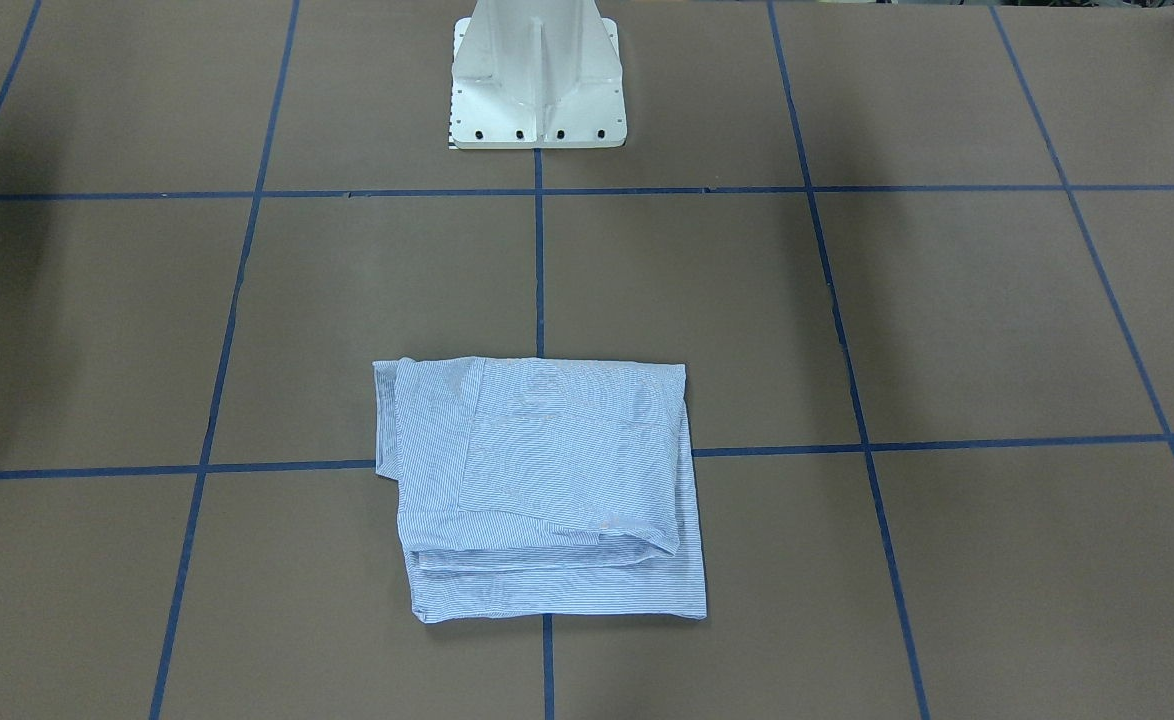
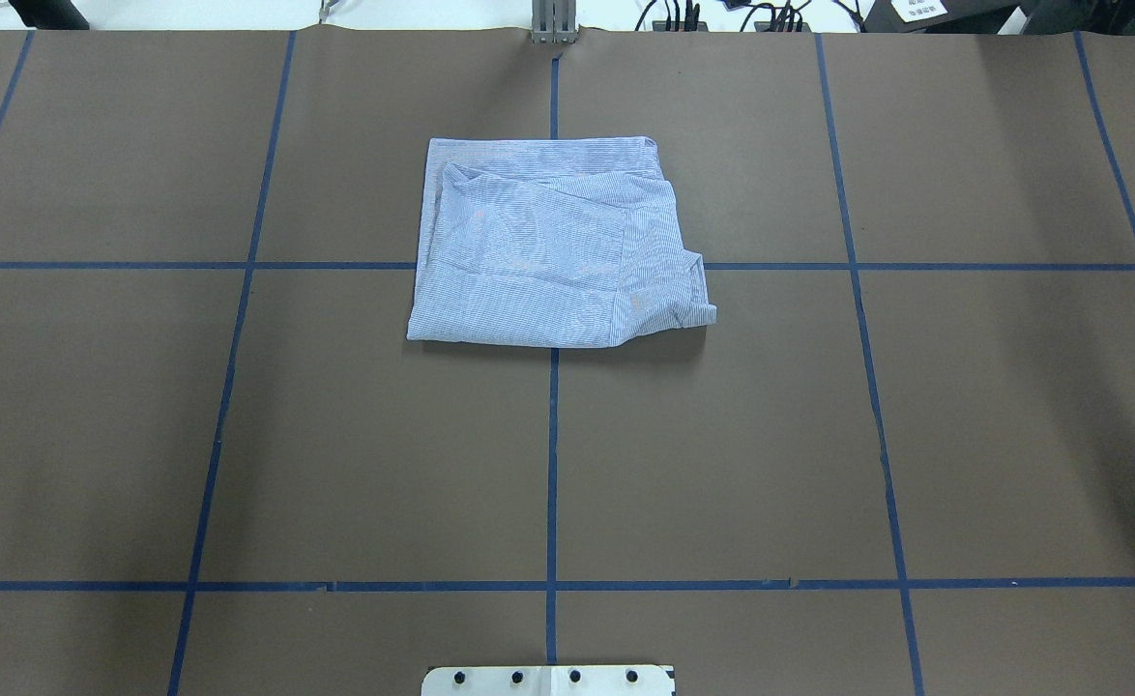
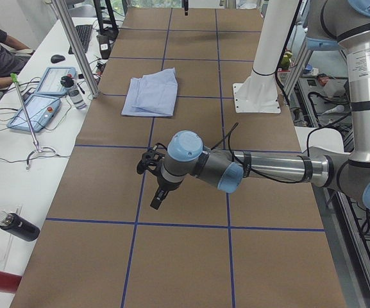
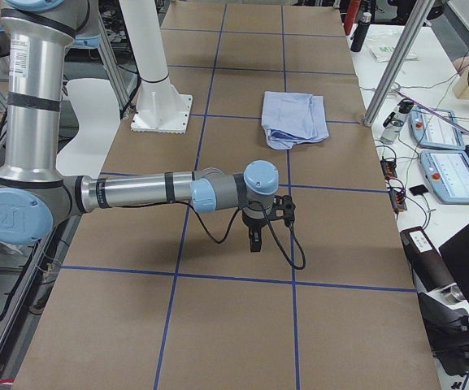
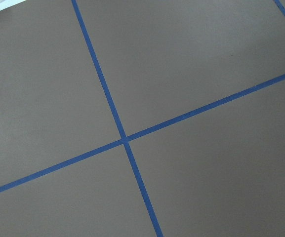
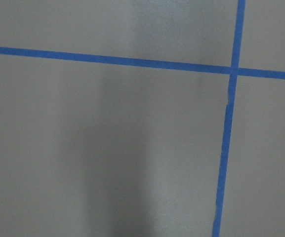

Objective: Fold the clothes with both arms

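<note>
— Grippers, state?
— Side views only. The left gripper (image 3: 154, 203) hangs fingers-down over a blue tape line (image 3: 147, 154); whether its fingers are apart or together I cannot tell. Same entry for the right gripper (image 4: 254, 242): fingers down above the table (image 2: 722, 435), state unreadable.
— Shirt?
— One shirt (image 2: 548, 251), folded to a rough rectangle, flat across the centre tape crossing on the operators' half, well apart from both grippers. Its edges run about parallel to the tape. A smaller fold sits on a larger one, and one corner pokes out toward the robot's right. Brown surface shows on all four sides of it.
— Writing? Counts?
— Print on the left arm (image 3: 369, 64) is too small to read. Counts: left arm and right arm (image 4: 136, 193), two; pedestal (image 1: 537, 80), one; control tablets (image 4: 453, 175) beside the table, two.
</note>
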Robot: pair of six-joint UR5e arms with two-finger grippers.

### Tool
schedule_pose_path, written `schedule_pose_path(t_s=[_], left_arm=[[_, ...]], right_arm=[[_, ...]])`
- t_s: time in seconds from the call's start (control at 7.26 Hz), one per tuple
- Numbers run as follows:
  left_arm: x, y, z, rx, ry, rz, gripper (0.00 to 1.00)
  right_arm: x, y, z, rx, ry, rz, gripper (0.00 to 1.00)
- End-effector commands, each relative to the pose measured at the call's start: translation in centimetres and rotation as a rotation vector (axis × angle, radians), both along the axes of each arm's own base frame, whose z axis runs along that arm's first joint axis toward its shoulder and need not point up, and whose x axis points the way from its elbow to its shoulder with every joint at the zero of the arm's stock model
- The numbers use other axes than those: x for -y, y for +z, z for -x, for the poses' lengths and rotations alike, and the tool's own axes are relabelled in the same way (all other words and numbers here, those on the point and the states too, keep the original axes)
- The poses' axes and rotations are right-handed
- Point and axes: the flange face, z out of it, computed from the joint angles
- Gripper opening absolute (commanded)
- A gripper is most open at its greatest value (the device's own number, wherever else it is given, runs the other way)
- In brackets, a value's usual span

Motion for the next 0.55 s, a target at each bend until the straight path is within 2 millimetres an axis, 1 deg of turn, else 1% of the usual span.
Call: schedule_pose_path(t_s=[0.0,0.41], left_arm=[[0.06,-0.69,-0.01,-0.001,0.001,-0.014,1.0],[0.05,-0.92,-0.03,-0.002,0.002,-0.017,1.0]], right_arm=[[0.0,-0.86,0.16,0.024,-0.004,-0.009,1.0],[-0.07,-1.1,0.14,0.025,-0.004,-0.014,1.0]])
